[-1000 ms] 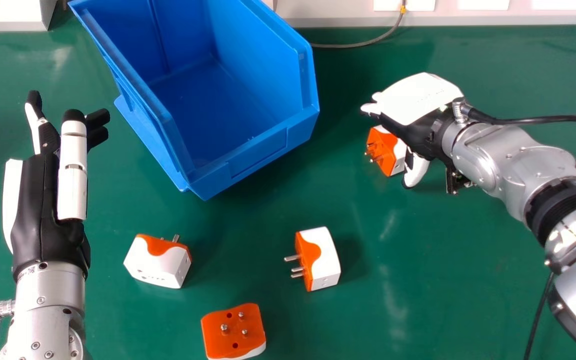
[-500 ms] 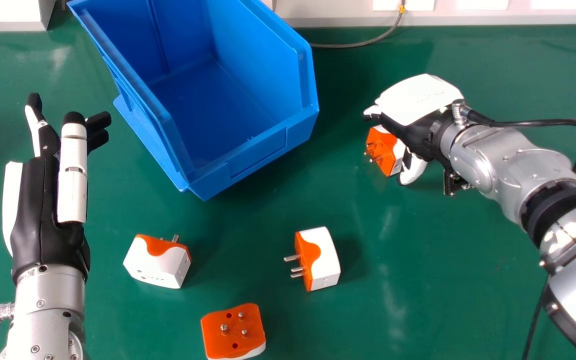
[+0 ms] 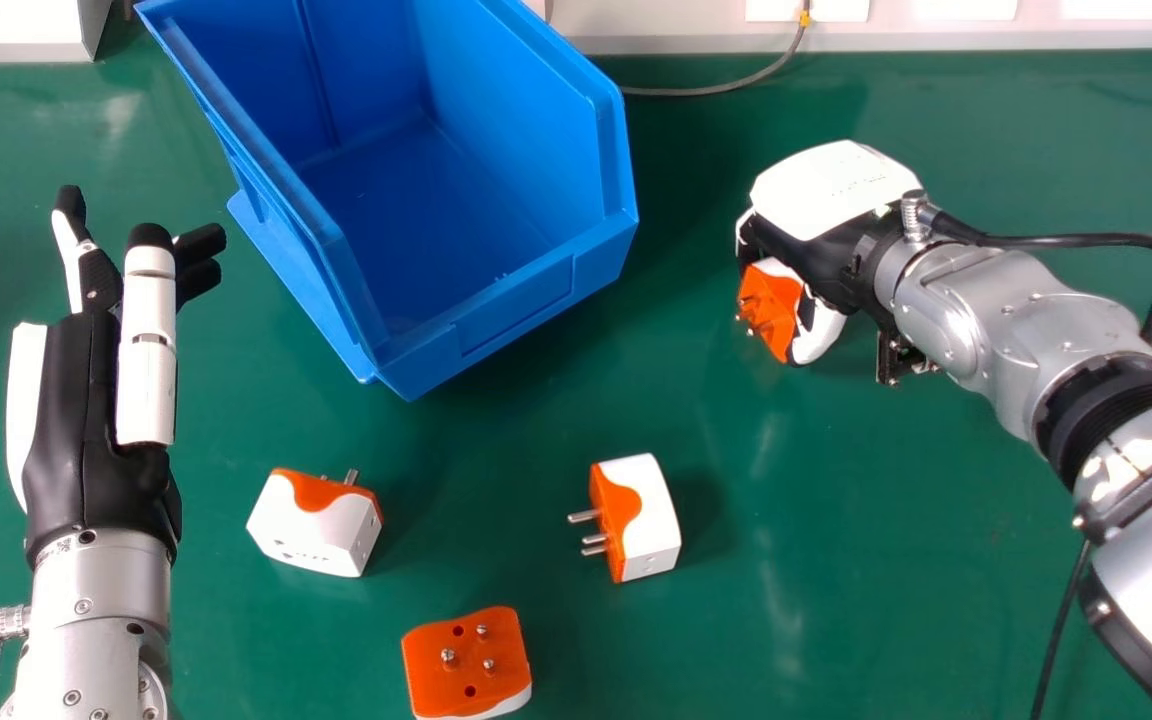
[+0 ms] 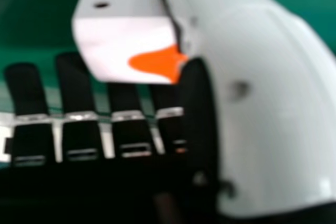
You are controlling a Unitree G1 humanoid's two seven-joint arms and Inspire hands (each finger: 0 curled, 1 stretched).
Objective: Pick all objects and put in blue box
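My right hand (image 3: 831, 190) is at the right of the head view, palm down, curled round an orange and white plug adapter (image 3: 771, 302) whose pins point left. In the right hand view the adapter (image 4: 123, 43) sits between the thumb of my right hand (image 4: 268, 93) and its black fingers. Three similar adapters lie on the table: one at centre left (image 3: 316, 525), one right of centre (image 3: 641, 520), and one with its pins up near the bottom edge (image 3: 466, 660). The blue box (image 3: 516, 305) holds nothing visible. My left hand (image 3: 71, 430) is open at the left.
The green table (image 3: 886, 560) carries everything. Behind the box, a thin grey cable (image 3: 716, 90) runs along the back edge beside a pale ledge (image 3: 666, 30). A black cable (image 3: 1066, 620) hangs by the right arm.
My right hand's fingers have curled down out of their stretched pose and taken hold of the adapter, which has shifted slightly to the right. My left hand has barely moved.
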